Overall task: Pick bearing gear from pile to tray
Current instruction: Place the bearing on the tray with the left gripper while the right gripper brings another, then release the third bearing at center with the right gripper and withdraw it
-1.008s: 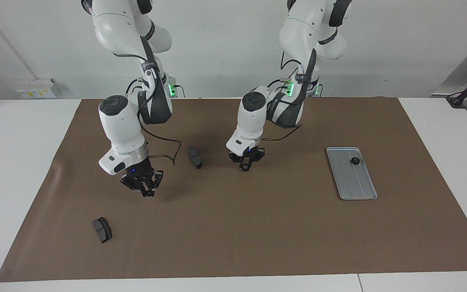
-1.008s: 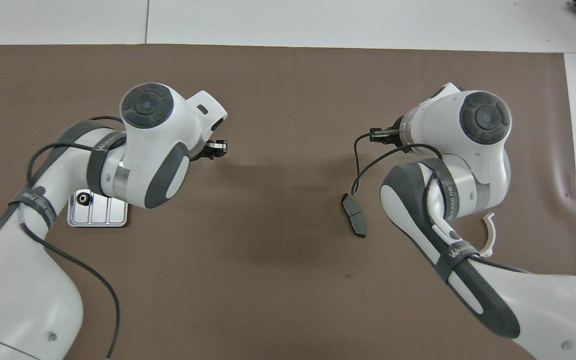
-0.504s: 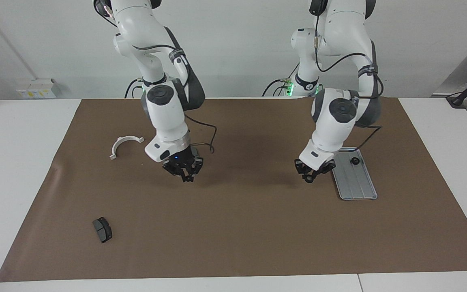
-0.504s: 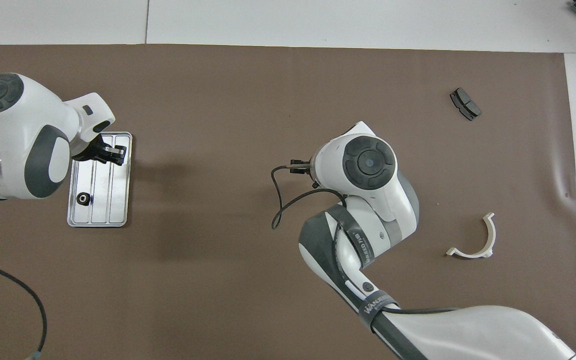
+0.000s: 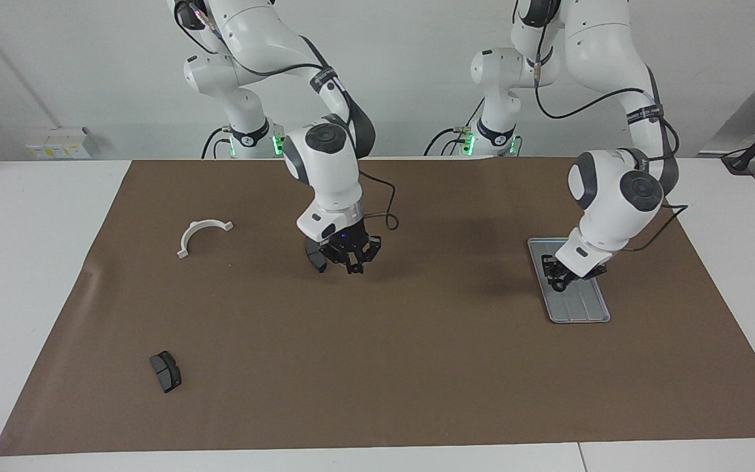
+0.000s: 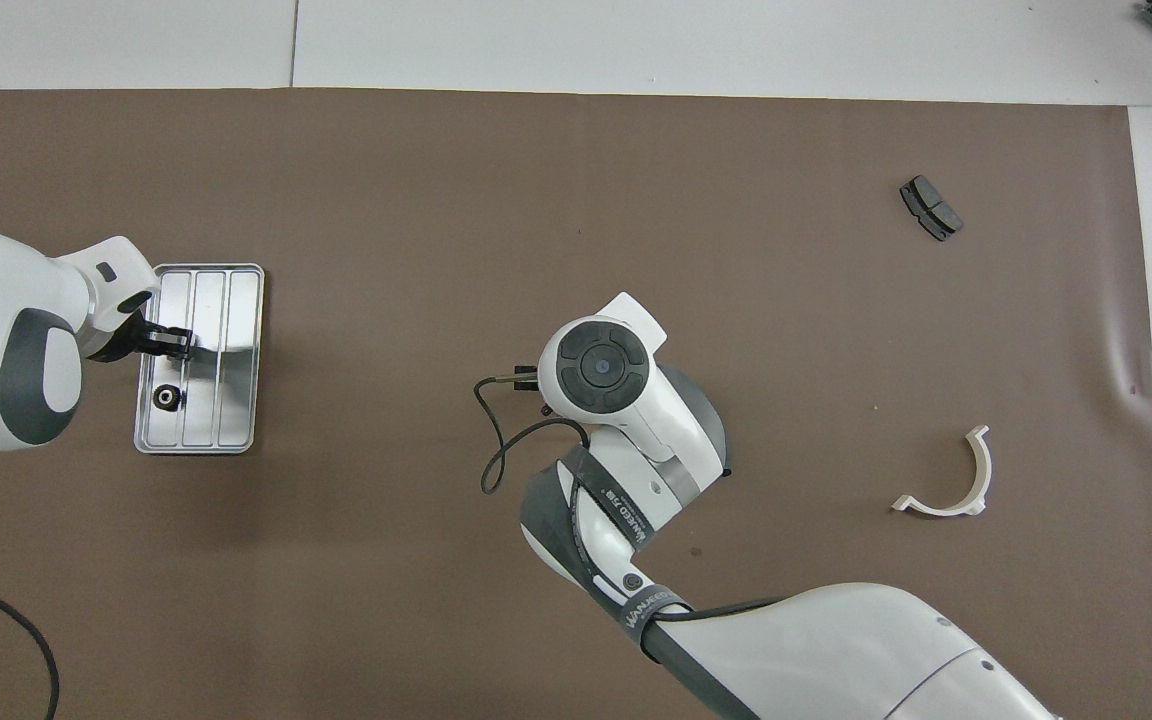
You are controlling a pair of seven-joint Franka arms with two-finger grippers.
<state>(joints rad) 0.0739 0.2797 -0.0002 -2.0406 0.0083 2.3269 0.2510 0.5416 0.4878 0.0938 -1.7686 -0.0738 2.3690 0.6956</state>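
The silver grooved tray (image 5: pixel 584 307) lies toward the left arm's end of the mat; it also shows in the overhead view (image 6: pixel 236 300). One black ring (image 6: pixel 168 397) lies in it. My left gripper (image 5: pixel 558 280) hangs low over the tray's middle, shut on a second small black ring; it also shows in the overhead view (image 6: pixel 176 342). My right gripper (image 5: pixel 350 263) is low over the mat's middle, right beside a dark grey pad plate (image 5: pixel 315 259). The overhead view hides that gripper and plate under the arm.
A white curved bracket (image 5: pixel 200 235) (image 6: pixel 951 480) lies toward the right arm's end. A second dark pad plate (image 5: pixel 165 371) (image 6: pixel 930 207) lies farther from the robots at that end. The brown mat (image 5: pixel 377 367) covers the table.
My left gripper has travelled from the mat's middle to over the tray. My right gripper has swung from its own end of the mat to the middle, beside the pad plate.
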